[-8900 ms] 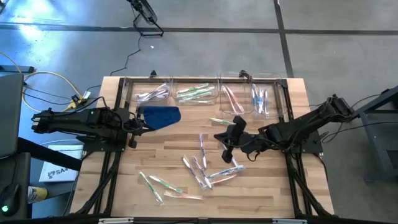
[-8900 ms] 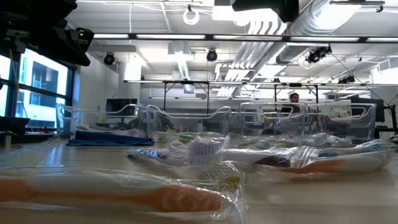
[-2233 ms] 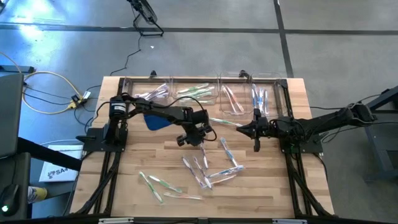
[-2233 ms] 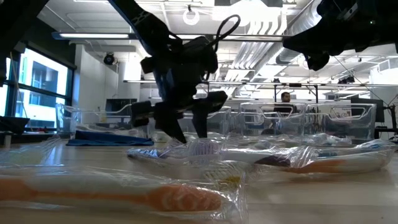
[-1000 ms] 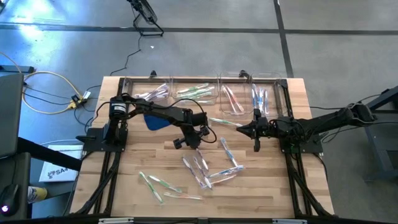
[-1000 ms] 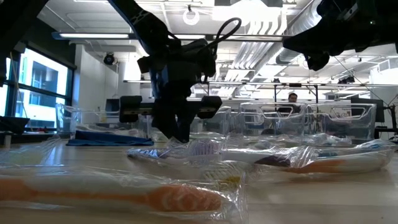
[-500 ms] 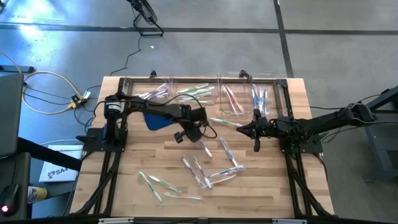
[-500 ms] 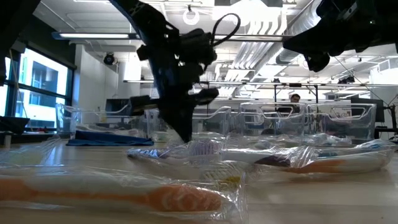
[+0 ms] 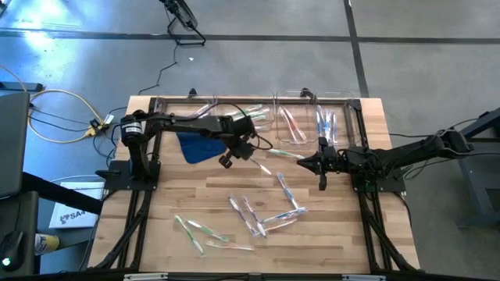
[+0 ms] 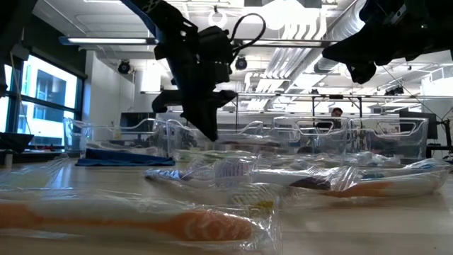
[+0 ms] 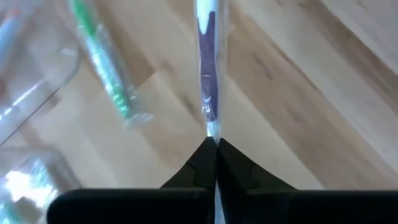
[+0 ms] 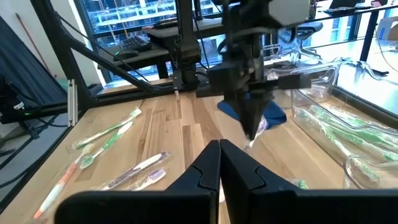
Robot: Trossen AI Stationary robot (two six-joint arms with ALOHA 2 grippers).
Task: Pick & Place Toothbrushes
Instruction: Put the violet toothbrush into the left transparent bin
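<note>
wrapped toothbrushes (image 9: pixel 258 215) lie scattered on the near table (image 9: pixel 328 234). the right tool (image 9: pixel 321 165) waits pinched together at mid-table. farther off, the left tool (image 11: pixel 216 144) is clamped on a purple toothbrush (image 11: pixel 207 74), near the bins (image 9: pixel 258 117).

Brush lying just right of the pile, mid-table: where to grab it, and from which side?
Mid-handle, from straight above. The brush lies flat on the table, slightly slanted and touching another only at its near end, so there is room on both long sides. Turn the fingers across its thin width.
</note>
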